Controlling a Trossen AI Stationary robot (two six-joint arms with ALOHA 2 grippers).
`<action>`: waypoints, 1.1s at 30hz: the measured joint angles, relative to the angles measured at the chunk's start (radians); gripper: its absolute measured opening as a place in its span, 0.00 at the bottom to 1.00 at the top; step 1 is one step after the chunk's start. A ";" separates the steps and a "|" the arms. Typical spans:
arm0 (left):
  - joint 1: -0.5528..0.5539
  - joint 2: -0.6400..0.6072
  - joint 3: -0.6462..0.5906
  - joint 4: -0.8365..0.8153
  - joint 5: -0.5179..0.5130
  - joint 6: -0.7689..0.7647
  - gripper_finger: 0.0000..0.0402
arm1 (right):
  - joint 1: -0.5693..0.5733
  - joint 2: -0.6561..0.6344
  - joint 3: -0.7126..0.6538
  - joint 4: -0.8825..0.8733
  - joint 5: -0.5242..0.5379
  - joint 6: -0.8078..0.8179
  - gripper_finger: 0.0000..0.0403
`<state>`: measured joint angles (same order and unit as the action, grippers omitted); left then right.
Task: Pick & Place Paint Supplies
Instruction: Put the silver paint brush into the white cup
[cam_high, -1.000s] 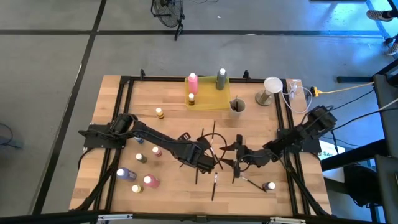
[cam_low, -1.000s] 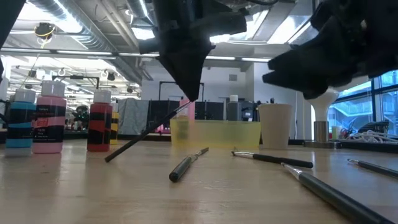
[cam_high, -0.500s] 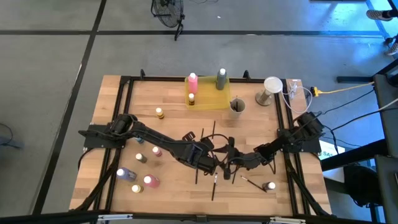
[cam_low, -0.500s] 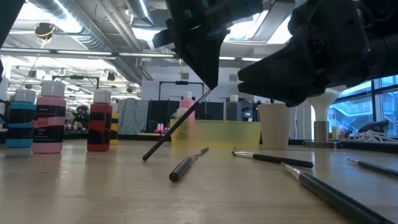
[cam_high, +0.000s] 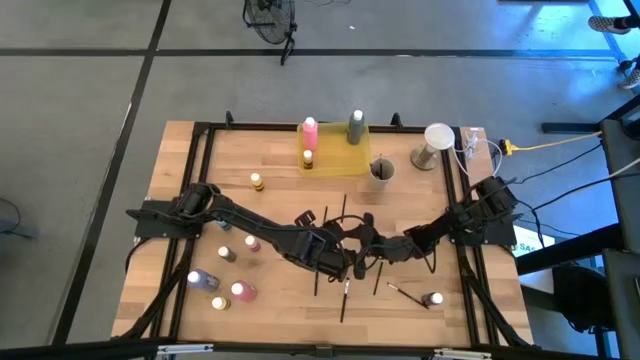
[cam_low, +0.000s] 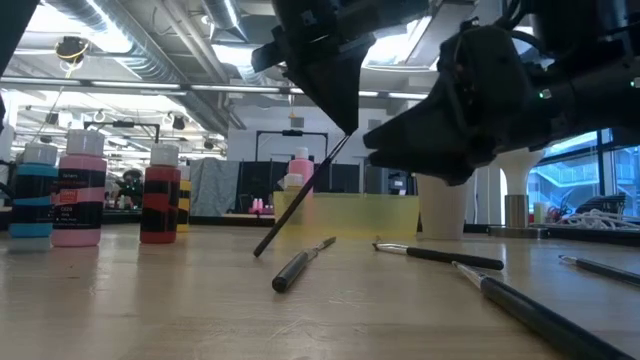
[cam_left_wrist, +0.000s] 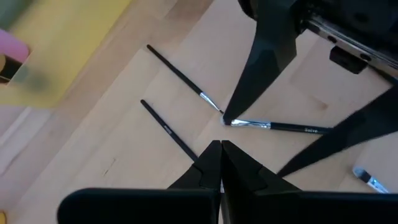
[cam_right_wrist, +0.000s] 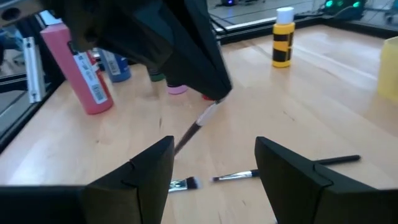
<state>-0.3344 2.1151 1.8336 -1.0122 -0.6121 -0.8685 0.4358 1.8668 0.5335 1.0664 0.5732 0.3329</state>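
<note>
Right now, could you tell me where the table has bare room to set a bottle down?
Bare wood lies between the yellow tray and the left frame rail, above the small yellow bottle, and just nearer than the white-topped stand by the right rail. The middle is crowded: both arms meet over scattered brushes, the left pincer holding one. Bottles fill the near-left corner.

A light wooden plank table (cam_high: 280, 150) with a black metal frame stood on a grey concrete floor (cam_high: 90, 90) crossed by dark lines. A black floor fan (cam_high: 270, 18) sat beyond the far edge. Overhead, silver ducts (cam_low: 120, 30) and strip lights ran across the ceiling; blue-lit windows (cam_low: 560, 180) were at right.
</note>
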 joint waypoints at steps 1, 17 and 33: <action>0.000 0.000 0.000 0.000 0.000 0.000 0.00 | -0.004 0.000 0.001 -0.001 -0.007 0.001 0.56; 0.000 -0.009 -0.002 0.022 -0.032 0.015 0.00 | -0.025 0.129 0.133 -0.008 -0.080 -0.027 0.56; 0.000 -0.010 -0.002 0.022 -0.034 0.018 0.00 | -0.044 0.145 0.176 -0.066 -0.053 -0.023 0.44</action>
<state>-0.3344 2.1052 1.8320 -0.9901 -0.6462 -0.8505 0.3916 2.0121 0.7094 0.9999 0.5201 0.3097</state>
